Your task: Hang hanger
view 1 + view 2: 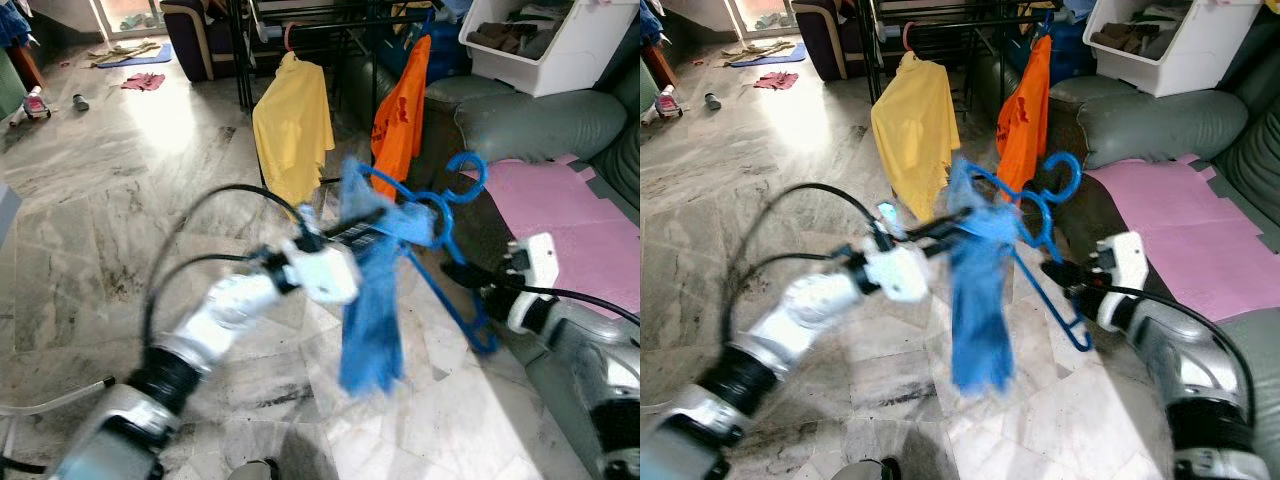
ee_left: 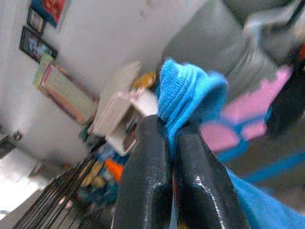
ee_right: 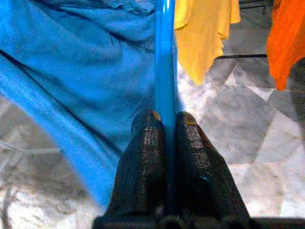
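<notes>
A blue plastic hanger (image 1: 452,300) hangs in the air in front of me with a blue cloth (image 1: 370,310) draped over it and trailing down. My left gripper (image 1: 385,222) is shut on the top of the cloth (image 2: 188,93), which is pinched between its black fingers (image 2: 147,181). My right gripper (image 1: 455,272) is shut on the hanger's sloping shoulder, with the cloth (image 3: 71,71) beside it. The hanger's hook (image 1: 468,172) points up toward the grey sofa beyond.
On the rack hang a yellow shirt (image 1: 293,125) and an orange shirt (image 1: 400,100). A grey sofa (image 1: 540,120) with a white bin (image 1: 545,45) and a pink mat (image 1: 560,210) lies to the right. Marble floor (image 1: 100,200) spreads to the left.
</notes>
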Robot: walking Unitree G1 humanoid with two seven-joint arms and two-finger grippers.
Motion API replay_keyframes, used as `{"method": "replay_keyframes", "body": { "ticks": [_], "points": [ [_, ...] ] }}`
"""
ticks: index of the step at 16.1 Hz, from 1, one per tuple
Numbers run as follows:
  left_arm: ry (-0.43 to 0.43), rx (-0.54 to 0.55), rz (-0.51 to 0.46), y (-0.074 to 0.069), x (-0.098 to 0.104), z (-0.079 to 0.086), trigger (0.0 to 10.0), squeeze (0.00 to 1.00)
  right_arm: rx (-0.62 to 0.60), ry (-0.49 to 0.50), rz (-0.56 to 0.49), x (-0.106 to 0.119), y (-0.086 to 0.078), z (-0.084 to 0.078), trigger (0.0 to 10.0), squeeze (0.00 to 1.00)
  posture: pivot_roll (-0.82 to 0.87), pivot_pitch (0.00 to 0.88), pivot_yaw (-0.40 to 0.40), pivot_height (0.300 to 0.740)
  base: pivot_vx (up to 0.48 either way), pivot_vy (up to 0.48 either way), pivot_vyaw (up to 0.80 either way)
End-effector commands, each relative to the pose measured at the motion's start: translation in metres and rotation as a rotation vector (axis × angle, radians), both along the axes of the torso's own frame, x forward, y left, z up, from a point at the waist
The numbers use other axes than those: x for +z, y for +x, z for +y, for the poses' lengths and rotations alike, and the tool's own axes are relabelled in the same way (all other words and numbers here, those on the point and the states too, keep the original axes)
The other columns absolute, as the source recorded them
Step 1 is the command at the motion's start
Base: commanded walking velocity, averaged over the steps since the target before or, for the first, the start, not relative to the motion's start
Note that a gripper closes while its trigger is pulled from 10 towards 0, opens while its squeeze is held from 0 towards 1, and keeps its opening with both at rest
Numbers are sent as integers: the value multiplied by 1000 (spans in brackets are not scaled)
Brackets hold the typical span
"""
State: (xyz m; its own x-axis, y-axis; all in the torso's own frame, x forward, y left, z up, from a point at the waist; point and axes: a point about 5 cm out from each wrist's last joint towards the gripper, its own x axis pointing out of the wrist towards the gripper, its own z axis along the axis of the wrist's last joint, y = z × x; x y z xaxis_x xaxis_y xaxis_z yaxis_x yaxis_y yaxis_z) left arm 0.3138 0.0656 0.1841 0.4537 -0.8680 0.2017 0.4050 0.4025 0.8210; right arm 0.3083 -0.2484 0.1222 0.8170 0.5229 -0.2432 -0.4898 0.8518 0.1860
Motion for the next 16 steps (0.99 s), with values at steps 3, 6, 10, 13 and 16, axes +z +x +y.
{"method": "replay_keyframes", "body": {
  "ticks": [3,6,10,13,16],
  "points": [
    [119,88,-34,19,-1,17,10000,0,109,-64,-26,10,-10,1,10000,0,-5,79,-9,740,0,0,0],
    [190,224,-82,42,16,46,10000,0,282,-174,31,6,-30,1,10000,0,-3,76,-8,740,0,0,0],
    [178,271,-146,50,32,55,10000,0,335,-266,71,10,-40,-14,10000,0,-5,72,-4,740,0,0,0],
    [145,245,-171,50,34,50,10000,0,382,-285,113,7,-50,-13,10000,0,-5,73,-3,740,0,0,0],
    [136,216,-160,47,31,47,10000,0,395,-294,127,-1,-53,-10,10000,0,-2,74,3,740,0,0,0]
  ]
}}
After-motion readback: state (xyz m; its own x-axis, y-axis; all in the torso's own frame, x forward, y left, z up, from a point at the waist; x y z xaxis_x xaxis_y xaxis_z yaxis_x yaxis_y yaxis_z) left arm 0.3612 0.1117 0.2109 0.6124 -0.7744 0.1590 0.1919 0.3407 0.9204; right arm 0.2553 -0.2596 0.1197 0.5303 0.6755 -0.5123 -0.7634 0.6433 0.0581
